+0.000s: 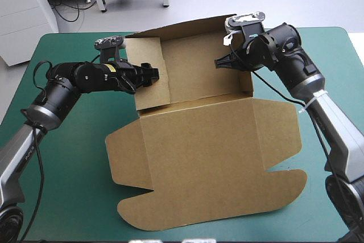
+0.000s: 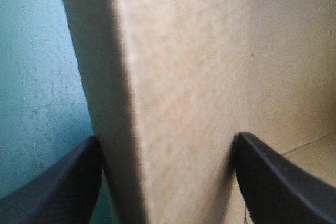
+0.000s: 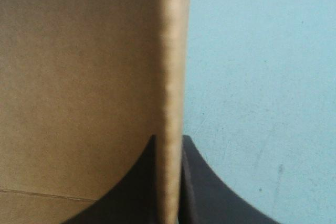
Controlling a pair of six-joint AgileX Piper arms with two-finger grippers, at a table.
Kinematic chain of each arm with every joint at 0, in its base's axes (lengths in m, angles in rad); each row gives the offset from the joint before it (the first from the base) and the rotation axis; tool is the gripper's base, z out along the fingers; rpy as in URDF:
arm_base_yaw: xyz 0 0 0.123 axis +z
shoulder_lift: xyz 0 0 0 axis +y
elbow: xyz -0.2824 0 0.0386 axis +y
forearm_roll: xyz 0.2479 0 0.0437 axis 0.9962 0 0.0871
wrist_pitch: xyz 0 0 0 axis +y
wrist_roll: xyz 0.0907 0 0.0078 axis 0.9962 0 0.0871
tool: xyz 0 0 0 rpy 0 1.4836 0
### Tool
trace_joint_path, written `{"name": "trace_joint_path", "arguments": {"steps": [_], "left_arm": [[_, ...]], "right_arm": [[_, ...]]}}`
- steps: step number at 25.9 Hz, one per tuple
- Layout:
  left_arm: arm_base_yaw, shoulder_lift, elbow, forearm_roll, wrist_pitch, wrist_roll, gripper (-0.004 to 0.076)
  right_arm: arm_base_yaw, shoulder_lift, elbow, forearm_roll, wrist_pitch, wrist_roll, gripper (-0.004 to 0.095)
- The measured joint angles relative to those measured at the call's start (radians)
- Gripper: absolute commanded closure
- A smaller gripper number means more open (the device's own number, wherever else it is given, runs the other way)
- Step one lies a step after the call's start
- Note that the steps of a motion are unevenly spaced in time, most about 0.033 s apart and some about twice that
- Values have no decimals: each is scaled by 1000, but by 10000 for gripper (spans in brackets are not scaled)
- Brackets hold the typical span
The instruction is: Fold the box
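Overhead, the left gripper (image 1: 149, 74) and right gripper (image 1: 220, 62) flank the box (image 1: 205, 163); close up, the right pinches a wall, the left straddles one, jaws spread.

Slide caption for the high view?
Left pincer straddles, right pincer pinches opposite raised walls of the brown box.

Teal-green table cover (image 1: 68, 186), 2 rounded far corners, surface faintly speckled in 2 wrist views

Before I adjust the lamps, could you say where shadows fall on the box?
High view: the box is evenly lit, with soft shade inside its raised walls. Left wrist view: the wall is shaded on its outer face. Right wrist view: the other wall's edge looks brightest.
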Motion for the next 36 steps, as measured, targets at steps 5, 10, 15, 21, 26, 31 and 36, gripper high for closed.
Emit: {"name": "trace_joint_path", "arguments": {"steps": [5, 10, 15, 21, 26, 31, 36], "left_arm": [[0, 0, 0, 13, 0, -3, 696], [2, 11, 0, 63, 0, -9, 756], [2, 17, 0, 76, 3, -14, 756], [2, 46, -123, 155, 123, -34, 756], [0, 193, -351, 196, 336, -64, 756], [-41, 370, -535, 294, 471, -106, 756], [-62, 511, -612, 328, 495, -146, 756]], "right_arm": [[2, 0, -3, -23, 17, 8, 910], [3, -2, -8, -40, 39, 28, 911], [4, -2, -8, -45, 50, 42, 911], [7, -2, -9, -34, 50, 60, 910], [4, 38, -51, -28, 124, 74, 911], [-74, 131, -75, 91, 154, 49, 911], [-164, 229, -75, 210, 144, -8, 911]]}}
